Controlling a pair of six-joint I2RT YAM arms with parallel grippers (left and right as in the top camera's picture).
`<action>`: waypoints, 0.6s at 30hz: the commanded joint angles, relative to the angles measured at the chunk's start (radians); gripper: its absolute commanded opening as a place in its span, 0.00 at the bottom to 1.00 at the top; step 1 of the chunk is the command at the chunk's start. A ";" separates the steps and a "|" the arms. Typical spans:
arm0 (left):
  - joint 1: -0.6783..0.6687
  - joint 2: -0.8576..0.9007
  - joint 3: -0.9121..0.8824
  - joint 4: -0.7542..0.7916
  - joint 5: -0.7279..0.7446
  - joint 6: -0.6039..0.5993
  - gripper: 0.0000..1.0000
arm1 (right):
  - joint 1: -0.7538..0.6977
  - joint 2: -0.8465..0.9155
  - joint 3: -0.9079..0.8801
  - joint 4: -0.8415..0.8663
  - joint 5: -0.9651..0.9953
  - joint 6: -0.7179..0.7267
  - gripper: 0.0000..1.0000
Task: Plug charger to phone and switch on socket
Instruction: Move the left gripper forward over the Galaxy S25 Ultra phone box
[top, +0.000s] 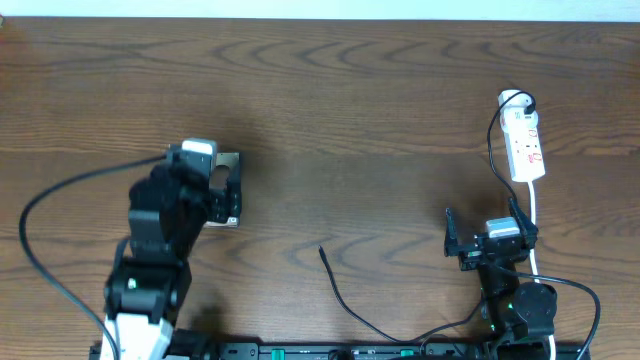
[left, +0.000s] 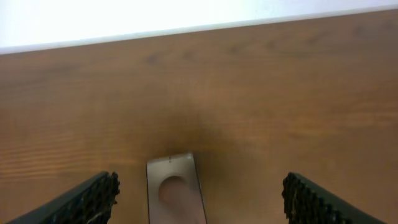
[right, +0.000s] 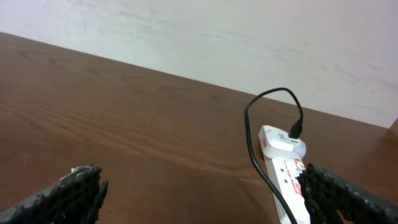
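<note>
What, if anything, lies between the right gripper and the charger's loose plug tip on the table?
Nothing visible does. In the overhead view, only bare table lies between the right gripper and the plug tip of the charger. The socket sits beyond the gripper, toward the far edge, off that line.

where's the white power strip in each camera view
Overhead: the power strip lies at the far right of the table.
Left wrist: not in it.
Right wrist: the power strip is at lower right.
Shared landmark: the black cable looping from its far end.
</note>
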 joint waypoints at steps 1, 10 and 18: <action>-0.005 0.106 0.132 -0.082 -0.056 -0.018 0.86 | -0.007 -0.006 -0.001 -0.005 -0.006 0.008 0.99; 0.013 0.388 0.423 -0.357 -0.068 -0.093 0.86 | -0.007 -0.006 -0.001 -0.005 -0.006 0.008 0.99; 0.051 0.560 0.534 -0.539 -0.048 -0.119 0.86 | -0.007 -0.006 -0.001 -0.005 -0.006 0.008 0.99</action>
